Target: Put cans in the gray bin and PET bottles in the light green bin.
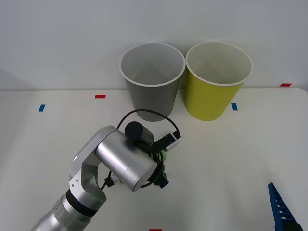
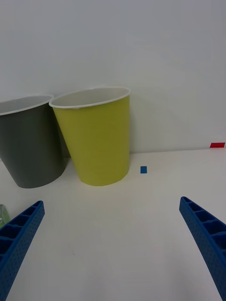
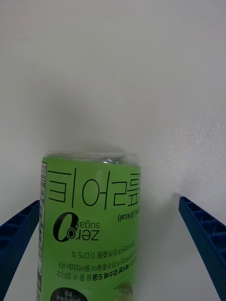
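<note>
The left claw [image 3: 110, 249] is lowered over the tabletop [image 1: 231, 159] with its fingers spread wide, the PET bottle [image 3: 89, 225] between them but ungripped. The right claw [image 2: 110, 249] is parked at the near right, fully open, holding nothing. The gray bin [image 1: 151, 79] and light green bin [image 1: 216, 79] stand side by side at the rear.

Silver cylindrical left arm [image 1: 120, 161], black cable loop, blue ribbed fingers [image 2: 205, 235]
</note>
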`<state>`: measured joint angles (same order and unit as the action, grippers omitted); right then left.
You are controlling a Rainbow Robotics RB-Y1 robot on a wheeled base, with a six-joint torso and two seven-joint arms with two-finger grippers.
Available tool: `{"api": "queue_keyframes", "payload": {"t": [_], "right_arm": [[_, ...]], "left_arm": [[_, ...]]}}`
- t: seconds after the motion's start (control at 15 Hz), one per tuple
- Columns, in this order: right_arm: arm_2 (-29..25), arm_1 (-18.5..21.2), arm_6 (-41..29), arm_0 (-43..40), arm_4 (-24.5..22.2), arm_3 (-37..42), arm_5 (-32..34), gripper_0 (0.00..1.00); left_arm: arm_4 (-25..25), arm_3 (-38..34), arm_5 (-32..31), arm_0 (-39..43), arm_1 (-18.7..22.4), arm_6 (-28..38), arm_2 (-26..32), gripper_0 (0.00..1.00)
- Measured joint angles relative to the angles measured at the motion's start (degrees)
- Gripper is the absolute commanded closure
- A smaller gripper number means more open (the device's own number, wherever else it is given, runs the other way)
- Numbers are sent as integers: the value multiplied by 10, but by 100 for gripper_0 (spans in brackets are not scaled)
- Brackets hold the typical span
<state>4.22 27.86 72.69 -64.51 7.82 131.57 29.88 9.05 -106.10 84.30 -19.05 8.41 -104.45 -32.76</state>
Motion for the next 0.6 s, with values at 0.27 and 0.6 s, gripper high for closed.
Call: {"api": "queue_keyframes", "payload": {"t": [0.27, 0.6], "right_arm": [[0, 0, 0, 0, 0, 0, 0, 0], [0, 0, 0, 0, 0, 0, 0, 0]], "left_arm": [[-3, 17, -1, -7, -2, -9, 8, 0], [-7, 19, -3, -7, -5, -12, 11, 100]]}}
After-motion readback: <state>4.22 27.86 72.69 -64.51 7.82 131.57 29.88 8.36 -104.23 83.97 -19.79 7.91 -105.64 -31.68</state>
